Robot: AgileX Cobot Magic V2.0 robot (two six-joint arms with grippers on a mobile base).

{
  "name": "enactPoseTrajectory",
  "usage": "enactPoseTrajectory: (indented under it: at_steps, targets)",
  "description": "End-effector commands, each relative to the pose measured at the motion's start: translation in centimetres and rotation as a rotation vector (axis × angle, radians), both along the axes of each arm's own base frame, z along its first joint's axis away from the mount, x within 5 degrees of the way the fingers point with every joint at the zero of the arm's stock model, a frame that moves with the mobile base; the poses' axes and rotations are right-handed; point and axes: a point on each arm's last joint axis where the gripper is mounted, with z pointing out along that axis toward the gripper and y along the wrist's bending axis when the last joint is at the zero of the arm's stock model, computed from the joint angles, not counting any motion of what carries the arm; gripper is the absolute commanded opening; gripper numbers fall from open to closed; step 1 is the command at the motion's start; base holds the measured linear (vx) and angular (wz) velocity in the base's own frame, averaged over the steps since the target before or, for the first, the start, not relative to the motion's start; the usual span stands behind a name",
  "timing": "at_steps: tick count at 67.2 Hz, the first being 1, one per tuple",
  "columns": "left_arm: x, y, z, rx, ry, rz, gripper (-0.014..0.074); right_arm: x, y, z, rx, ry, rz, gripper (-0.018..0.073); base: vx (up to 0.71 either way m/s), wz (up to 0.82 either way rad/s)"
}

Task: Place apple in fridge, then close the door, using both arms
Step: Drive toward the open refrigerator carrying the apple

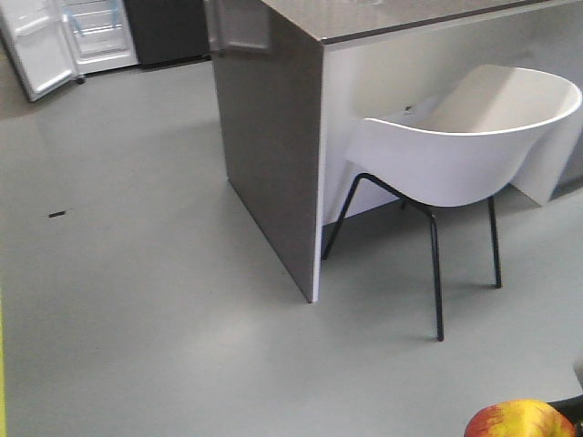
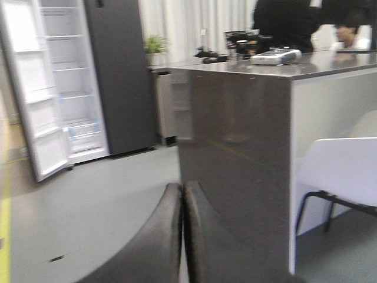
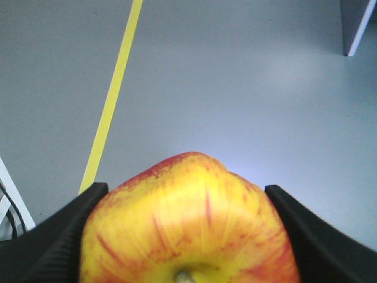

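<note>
The apple [image 3: 188, 224], red with yellow patches, is held between the two black fingers of my right gripper [image 3: 187, 200], above the grey floor. It also shows at the bottom right corner of the front view [image 1: 519, 421]. My left gripper [image 2: 182, 194] is shut and empty, its fingertips pressed together, pointing toward the counter. The fridge [image 2: 115, 76] stands far off at the left, dark grey outside, its white inside with shelves [image 2: 68, 76] showing. Its door [image 2: 32, 94] hangs open to the left. In the front view the fridge [image 1: 100, 32] and the door [image 1: 36, 50] sit at the top left.
A dark grey counter cabinet [image 1: 273, 137] with a grey top stands in the middle. A white chair [image 1: 465, 146] on black legs is beside it at the right. A yellow floor line [image 3: 112, 100] runs on the grey floor. A person [image 2: 347, 32] sits behind the counter.
</note>
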Motion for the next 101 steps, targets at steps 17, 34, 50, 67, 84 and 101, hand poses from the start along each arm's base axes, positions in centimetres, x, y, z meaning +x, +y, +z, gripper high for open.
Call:
enactPoseTrajectory:
  at_steps: [17,34,50,67,84,101]
  targets:
    - [-0.28,-0.02,1.30,-0.011,-0.102,-0.004,-0.0006,0.34,0.22,1.19,0.050,-0.056,-0.015,0.0024,0.00,0.62]
    - [-0.28,-0.02,1.30,-0.011,-0.102,-0.004,-0.0006,0.34,0.22,1.19,0.050,-0.056,-0.015,0.0024,0.01,0.55]
    - [-0.28,-0.02,1.30,-0.011,-0.102,-0.004,-0.0006,0.34,0.21,1.19,0.049,-0.056,-0.015,0.0024,0.05,0.35]
    - [-0.28,-0.02,1.30,-0.011,-0.102,-0.004,-0.0006,0.34,0.21,1.19,0.049,-0.056,-0.015,0.0024,0.08,0.27]
    - [-0.28,-0.02,1.30,-0.011,-0.102,-0.004,-0.0006,0.34,0.21,1.19,0.049,-0.056,-0.015,0.0024,0.11,0.24]
    - [-0.28,-0.02,1.30,-0.011,-0.102,-0.004,-0.0006,0.34,0.21,1.19,0.049,-0.056,-0.015,0.0024,0.15,0.12]
